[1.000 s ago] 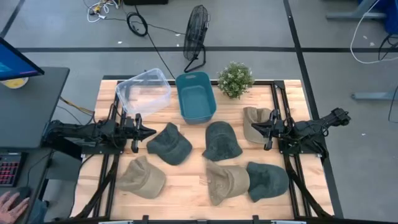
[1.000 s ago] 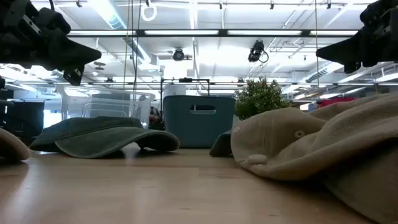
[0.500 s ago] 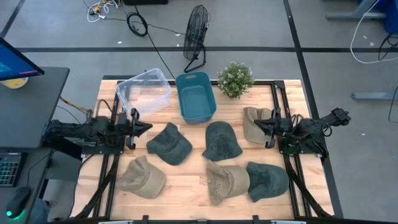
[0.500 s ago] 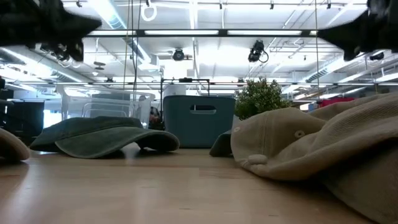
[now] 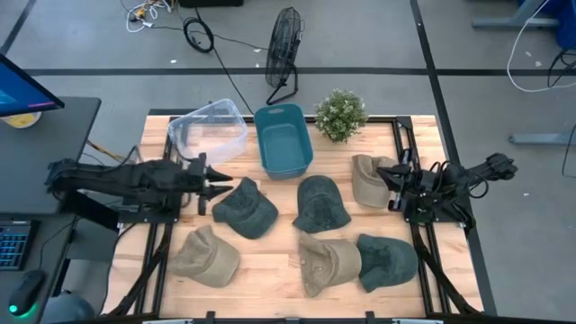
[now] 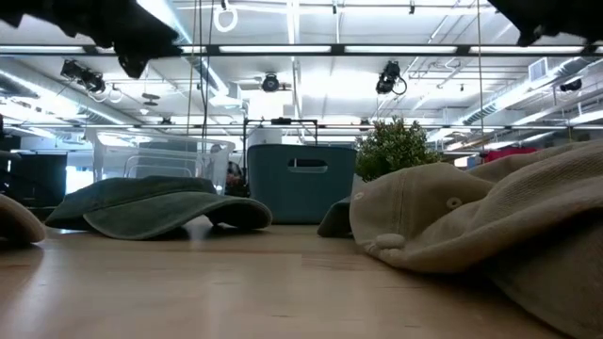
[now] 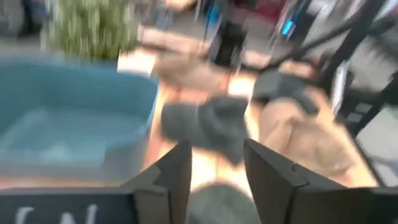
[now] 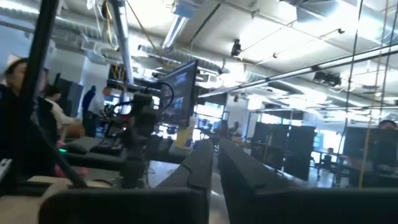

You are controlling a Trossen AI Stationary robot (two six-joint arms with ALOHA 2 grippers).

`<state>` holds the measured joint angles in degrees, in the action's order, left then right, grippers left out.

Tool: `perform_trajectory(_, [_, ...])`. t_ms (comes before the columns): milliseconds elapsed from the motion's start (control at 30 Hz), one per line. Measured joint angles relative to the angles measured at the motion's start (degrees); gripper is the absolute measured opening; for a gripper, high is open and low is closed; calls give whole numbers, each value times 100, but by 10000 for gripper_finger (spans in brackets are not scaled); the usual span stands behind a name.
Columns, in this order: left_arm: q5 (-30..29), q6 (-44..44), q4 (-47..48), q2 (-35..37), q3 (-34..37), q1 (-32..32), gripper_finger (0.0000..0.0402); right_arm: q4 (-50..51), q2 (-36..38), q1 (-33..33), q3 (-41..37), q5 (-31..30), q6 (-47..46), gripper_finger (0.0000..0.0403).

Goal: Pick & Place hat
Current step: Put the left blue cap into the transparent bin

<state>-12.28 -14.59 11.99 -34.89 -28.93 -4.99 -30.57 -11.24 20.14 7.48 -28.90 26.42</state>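
Note:
Several hats lie crown-up on the wooden table [image 5: 270, 279], some dark green, some tan. My left gripper [image 5: 225, 185] hovers open just left of a dark green hat [image 5: 245, 208]; the left wrist view shows its fingers apart [image 7: 214, 168] with nothing between them. My right gripper [image 5: 385, 179] hangs above the right edge of a tan hat [image 5: 367, 180], its fingers together [image 8: 216, 163] but for a thin slit, pointing toward the left side and tilted up. In the low view both arms show only at the top edge.
A clear tub [image 5: 209, 132] and a blue bin [image 5: 283, 140] stand at the far side, with a potted plant [image 5: 340, 114] to their right. Other hats lie at the middle [image 5: 321, 203] and near edge [image 5: 207, 256], [image 5: 328, 261], [image 5: 387, 261]. A fan [image 5: 283, 49] stands beyond the table.
My left gripper has risen, moved toward the table's right edge up to the dark green hat, and opened. My right gripper has risen and drawn back a little toward the right edge. No hat has moved.

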Motion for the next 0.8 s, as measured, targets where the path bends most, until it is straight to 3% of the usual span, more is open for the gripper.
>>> perform_trajectory(200, [4,-763,854,-1421,-720,2,178,705,-1232,-236,1212,-59,-131,103])
perform_trajectory(367, [299,-1654,928,-2455,-828,-1,178,1925,-2231,-405,1993,-386,-953,155])
perform_trajectory(533, [477,-2248,936,-3209,-828,-3,178,2232,-3083,-510,2171,-458,-1537,180])
perform_trajectory(800, [479,-2477,786,-3855,-828,-265,178,2221,-3839,-548,2174,-464,-1829,185])
